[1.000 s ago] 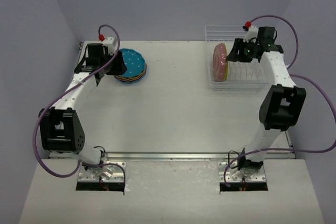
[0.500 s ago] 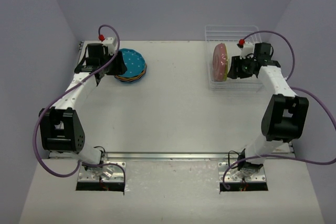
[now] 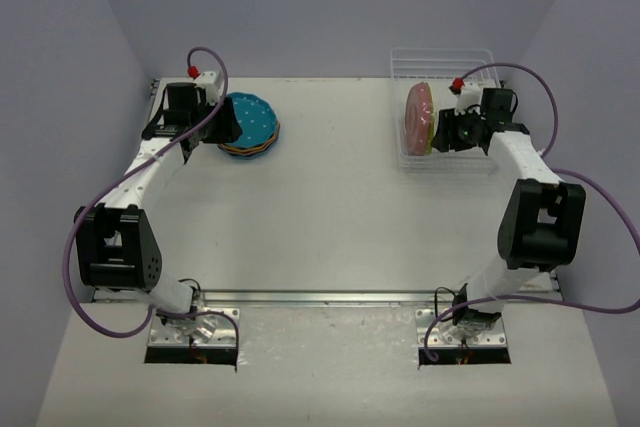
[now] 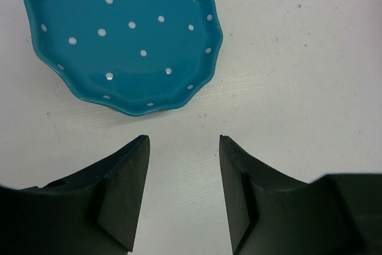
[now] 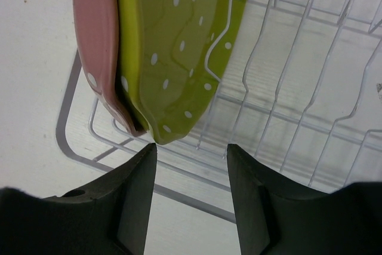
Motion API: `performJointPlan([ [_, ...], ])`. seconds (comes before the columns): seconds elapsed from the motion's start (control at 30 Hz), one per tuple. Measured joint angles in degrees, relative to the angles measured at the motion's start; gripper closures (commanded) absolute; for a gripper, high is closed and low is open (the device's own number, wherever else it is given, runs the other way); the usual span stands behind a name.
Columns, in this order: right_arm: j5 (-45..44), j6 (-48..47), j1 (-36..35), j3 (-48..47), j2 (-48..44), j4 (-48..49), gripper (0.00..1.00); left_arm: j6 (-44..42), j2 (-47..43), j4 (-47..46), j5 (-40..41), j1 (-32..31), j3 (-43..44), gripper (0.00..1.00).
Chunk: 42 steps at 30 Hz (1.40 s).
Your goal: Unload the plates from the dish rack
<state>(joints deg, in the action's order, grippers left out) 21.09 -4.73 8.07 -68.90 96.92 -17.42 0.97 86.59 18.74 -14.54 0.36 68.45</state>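
Right gripper (image 5: 191, 146): jaws spread, just short of the yellow-green plate (image 5: 179, 46) and its lower rim. Pink plate (image 5: 95, 34) lies tight against one face, so there is no gap to enter. A wire rib of the dish rack (image 5: 286, 58) crosses the other face, with open slots beyond. Left gripper (image 4: 184, 138): bare table (image 3: 340, 217) between the fingers, blue plate (image 4: 119, 40) just ahead, not touching.

Checked all three views: no legible text, label, brand, number or sign found. Only markings noted: white dots on blue, green and pink plates. Pattern, not characters.
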Motion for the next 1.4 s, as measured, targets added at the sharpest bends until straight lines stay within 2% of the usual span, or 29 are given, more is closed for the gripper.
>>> performJointPlan([
  [0.7, 3.7, 8.1, -0.2, -0.9, 1.5, 5.7, 0.48, 0.0, 1.3, 0.4, 0.3, 0.0, 0.0, 0.52],
  [0.8, 4.0, 9.4, -0.2, -0.6, 1.5, 7.3, 0.51, 0.0, 1.3, 0.4, 0.3, 0.0, 0.0, 0.52],
  [0.93, 4.4, 11.6, -0.3, 0.5, 1.2, 9.9, 0.63, 0.0, 1.5, 0.4, 0.4, 0.0, 0.0, 0.52],
  [1.13, 2.9, 13.9, -0.8, 0.9, 0.6, 10.7, 0.73, 0.0, 1.9, 0.4, 0.3, 0.0, 0.1, 0.52],
  [1.4, 1.5, 17.6, -1.0, 1.2, 0.1, 11.2, 0.77, 0.5, 3.0, 0.4, 0.3, 0.0, 0.8, 0.52],
])
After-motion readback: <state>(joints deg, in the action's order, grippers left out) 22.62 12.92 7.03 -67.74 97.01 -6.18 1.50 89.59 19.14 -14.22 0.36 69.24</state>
